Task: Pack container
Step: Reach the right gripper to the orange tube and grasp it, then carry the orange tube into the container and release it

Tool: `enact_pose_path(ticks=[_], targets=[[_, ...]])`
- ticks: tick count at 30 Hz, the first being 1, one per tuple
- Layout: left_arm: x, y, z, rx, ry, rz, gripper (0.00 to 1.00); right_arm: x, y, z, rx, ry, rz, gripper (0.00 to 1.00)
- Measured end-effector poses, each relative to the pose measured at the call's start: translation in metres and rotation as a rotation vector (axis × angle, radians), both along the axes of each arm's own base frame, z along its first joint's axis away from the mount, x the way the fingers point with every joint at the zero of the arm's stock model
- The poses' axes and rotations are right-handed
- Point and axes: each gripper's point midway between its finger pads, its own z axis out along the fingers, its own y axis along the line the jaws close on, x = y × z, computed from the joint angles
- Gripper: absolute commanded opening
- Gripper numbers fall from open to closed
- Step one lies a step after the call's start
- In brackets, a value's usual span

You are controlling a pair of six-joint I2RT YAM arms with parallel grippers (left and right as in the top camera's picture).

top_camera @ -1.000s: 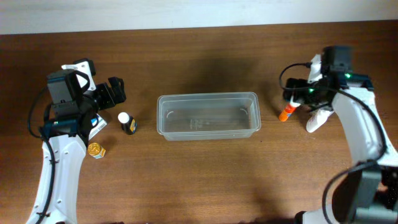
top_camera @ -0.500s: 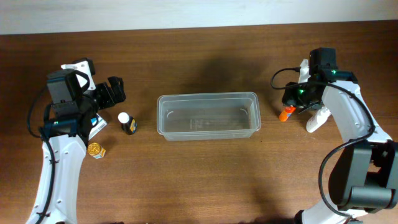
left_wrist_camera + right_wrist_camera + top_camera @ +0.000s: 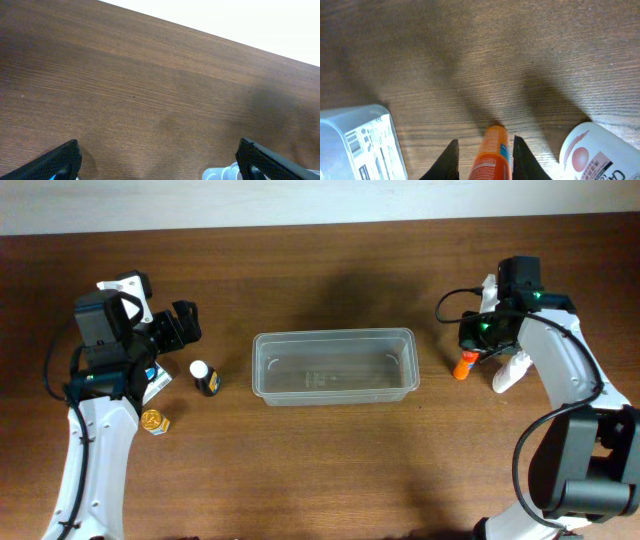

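Container [image 3: 333,366] (a clear tub) lies at the centre of the overhead frame on the wooden table [image 3: 330,470]. To its right, the right gripper [image 3: 485,141] straddles an orange tube [image 3: 491,159], its jaws parted and not clamped. At the left edge, the left gripper [image 3: 161,162] gapes wide.

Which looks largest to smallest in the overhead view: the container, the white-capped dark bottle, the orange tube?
1. Clear container, by far.
2 and 3. White-capped dark bottle and orange tube: they look alike in size, and the tube is partly covered from above, so I won't rank them.
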Motion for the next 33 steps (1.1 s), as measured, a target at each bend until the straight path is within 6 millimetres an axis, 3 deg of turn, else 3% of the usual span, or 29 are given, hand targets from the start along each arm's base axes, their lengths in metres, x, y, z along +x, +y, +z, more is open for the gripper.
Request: enact_pose_path(ticks=[5, 9, 15, 19, 26, 30, 33], targets=[[0.000, 0.000, 0.000, 0.000, -0.002, 0.000, 0.99, -0.005, 0.002, 0.007, 0.003, 0.019, 0.004, 0.16], [0.003, 0.000, 0.003, 0.003, -0.018, 0.000, 0.99, 0.002, 0.016, 0.039, -0.009, -0.023, 0.062, 0.17], [0.004, 0.001, 0.005, 0.004, -0.025, 0.000, 0.99, 0.024, 0.074, 0.114, -0.031, -0.214, 0.237, 0.17], [0.004, 0.001, 0.005, 0.004, -0.025, 0.000, 0.99, 0.022, 0.115, 0.141, -0.024, -0.292, 0.334, 0.16], [0.004, 0.001, 0.005, 0.004, -0.026, 0.000, 0.99, 0.011, 0.152, 0.123, -0.011, -0.257, 0.428, 0.17], [0.005, 0.001, 0.007, 0.006, -0.038, 0.000, 0.99, 0.017, 0.165, 0.094, -0.014, -0.242, 0.455, 0.17], [0.006, 0.001, 0.008, 0.006, -0.039, 0.000, 0.99, 0.023, 0.165, 0.068, -0.044, -0.224, 0.450, 0.17]])
